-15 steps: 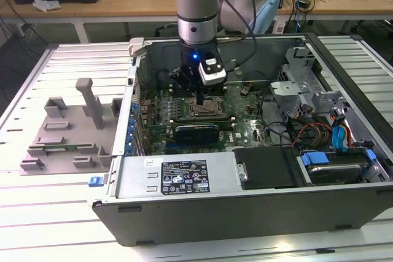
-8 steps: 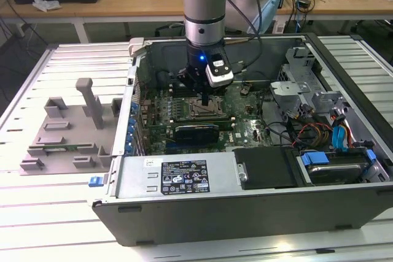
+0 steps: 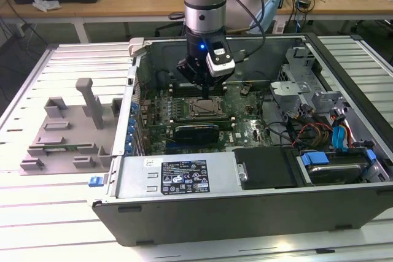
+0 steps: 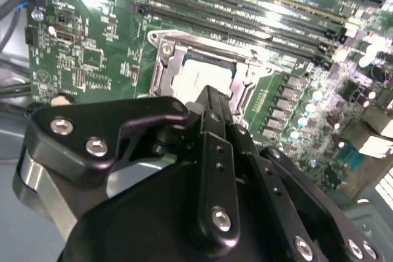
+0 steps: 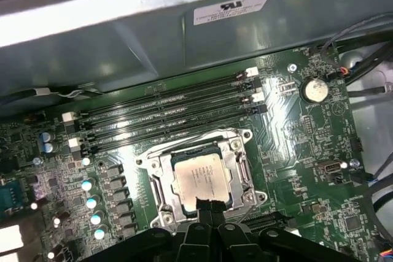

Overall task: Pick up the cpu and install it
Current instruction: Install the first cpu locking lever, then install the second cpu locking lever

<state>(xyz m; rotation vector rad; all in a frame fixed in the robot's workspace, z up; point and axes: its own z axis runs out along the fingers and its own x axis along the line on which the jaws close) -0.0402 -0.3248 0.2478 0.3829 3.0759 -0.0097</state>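
Going left to right past the open PC case on the table: a grey plastic fixture sits well off to the case's exterior-view left; inside the case, the cpu lies flat in the metal-framed socket on the motherboard; the gripper hangs right over it, fingers pinched together at the cpu's edge, grasping nothing as far as I can see.

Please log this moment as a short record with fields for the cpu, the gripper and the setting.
cpu: cpu lies flat inside the metal-framed socket on the motherboard
gripper: gripper at the cpu's edge, fingers close together
setting: open computer case; grey fixture on the table, at the exterior view's left
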